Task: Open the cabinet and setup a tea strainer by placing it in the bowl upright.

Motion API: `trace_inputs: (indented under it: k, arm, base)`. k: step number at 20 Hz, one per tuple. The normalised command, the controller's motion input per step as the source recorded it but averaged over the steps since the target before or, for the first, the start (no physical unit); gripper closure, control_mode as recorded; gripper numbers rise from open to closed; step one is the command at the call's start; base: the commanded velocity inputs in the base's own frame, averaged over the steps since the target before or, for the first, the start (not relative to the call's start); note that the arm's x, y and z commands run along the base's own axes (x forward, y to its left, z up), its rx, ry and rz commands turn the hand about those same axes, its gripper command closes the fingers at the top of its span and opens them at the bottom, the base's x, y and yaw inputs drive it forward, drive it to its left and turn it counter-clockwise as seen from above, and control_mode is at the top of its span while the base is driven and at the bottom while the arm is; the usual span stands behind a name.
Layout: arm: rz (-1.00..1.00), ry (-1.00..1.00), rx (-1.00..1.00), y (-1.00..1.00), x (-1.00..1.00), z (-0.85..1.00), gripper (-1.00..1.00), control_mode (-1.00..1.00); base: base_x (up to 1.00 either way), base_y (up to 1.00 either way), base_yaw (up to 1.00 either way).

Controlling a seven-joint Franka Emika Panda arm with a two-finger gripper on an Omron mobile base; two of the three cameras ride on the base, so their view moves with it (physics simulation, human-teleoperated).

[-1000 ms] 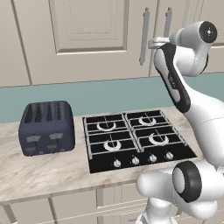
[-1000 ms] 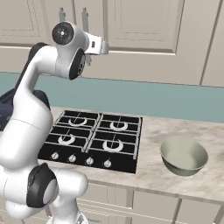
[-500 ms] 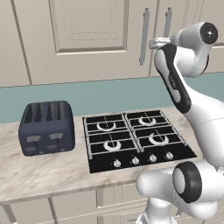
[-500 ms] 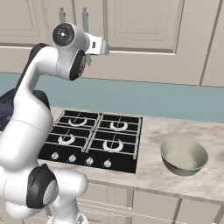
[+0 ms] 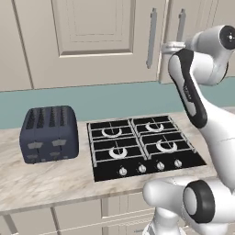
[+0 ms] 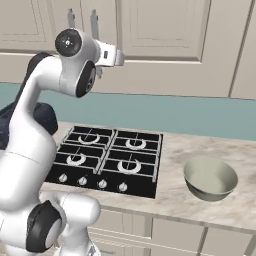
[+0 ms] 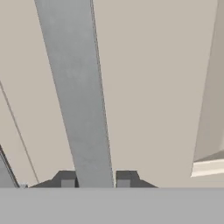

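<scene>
The task is judged to be at its very first step: the cabinet [image 5: 92,41] is slightly ajar, the right one of its raised-panel doors just starting to swing open, and none of its interior is exposed. The gripper [image 7: 94,180] is raised to the upper cabinet front, and in the hand view its two dark fingertips [image 7: 65,178] are seen closed narrowly on either side of a silver bar handle [image 7: 76,96], so that the handle is clamped between them. In the left base view the hand is seen at the handle [image 5: 181,25] of the door just right of the middle seam, beside a second handle [image 5: 151,39] that is left untouched. Everything after the start of the pull is judged still to be done: the door is to be pulled further open, the tea strainer is to be found and lifted, and it is to be stood upright in the bowl.

The tea strainer is presumably behind the doors; this cannot be confirmed.

The bowl [image 6: 210,178] is seen in the right base view on the marble counter [image 6: 175,192], right of the black hob [image 6: 107,160] and near the counter's front edge. It stands upright, and nothing is seen in it. A dark blue toaster [image 5: 48,133] is set at the counter's left end, well apart from the bowl.
</scene>
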Motion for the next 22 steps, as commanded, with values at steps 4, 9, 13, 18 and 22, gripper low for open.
trace_inputs:
  k: [4,9,13,18,22]
  arm:
    - [0.00,0.00,0.00,-0.69,-0.94,0.00,1.00,-1.00]
    - [0.00,0.00,0.04,-0.81,-1.00,0.00,1.00,-1.00]
    - [0.00,0.00,0.04,-0.87,-1.00,0.00,1.00,-1.00]
    - [0.00,0.03,0.02,-0.96,-0.99,0.00,1.00,-1.00]
    - [0.00,0.08,0.05,-1.00,-0.79,0.00,1.00,-1.00]
  base:
    - [0.00,0.00,0.00]
    - [0.00,0.00,0.00]
    - [0.00,0.00,0.00]
    - [0.00,0.00,0.00]
    - [0.00,0.00,0.00]
